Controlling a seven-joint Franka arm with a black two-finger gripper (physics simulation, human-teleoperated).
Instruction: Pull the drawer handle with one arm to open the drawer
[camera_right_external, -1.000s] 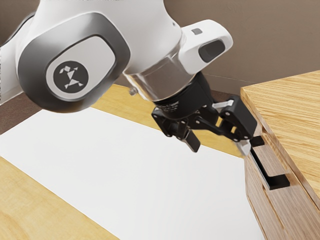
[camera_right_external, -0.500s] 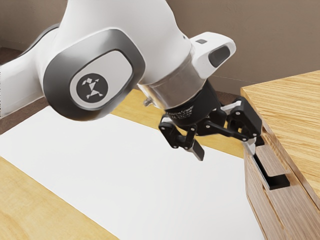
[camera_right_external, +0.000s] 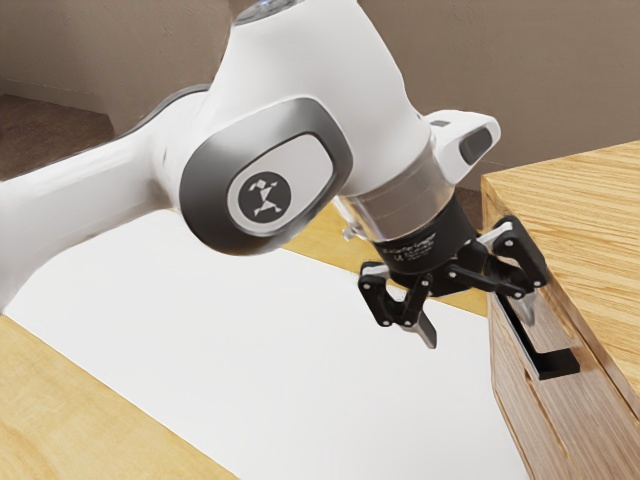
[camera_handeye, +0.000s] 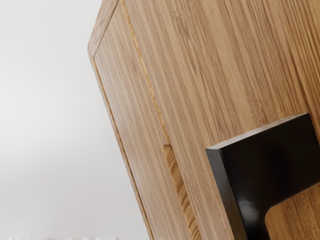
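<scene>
Tabletop of pale wood lies nearest at the left, with a white mat spread across it toward the right. At the mat's right edge stands a wooden cabinet. Its drawer faces left, and its front looks flush with the cabinet, so it reads as not yet opened. A black drawer handle runs along that front.

A white arm reaches in from the left, and its black gripper hangs just left of the handle. The fingers are spread wide and hold nothing. One is out over the mat, and the other sits at the handle's far end.

The step in hand looks like the approach — lining up for a grasp, with no pull begun. The next move probably calls for bringing both fingers around the bar, closing them, then drawing left, away from the cabinet.

From the hand's camera, the handle shows large and close against the wood grain, cut off at the frame edge. Whether the far finger touches the handle cannot be told — the gripper body covers that spot. A plain brown wall lies beyond.
</scene>
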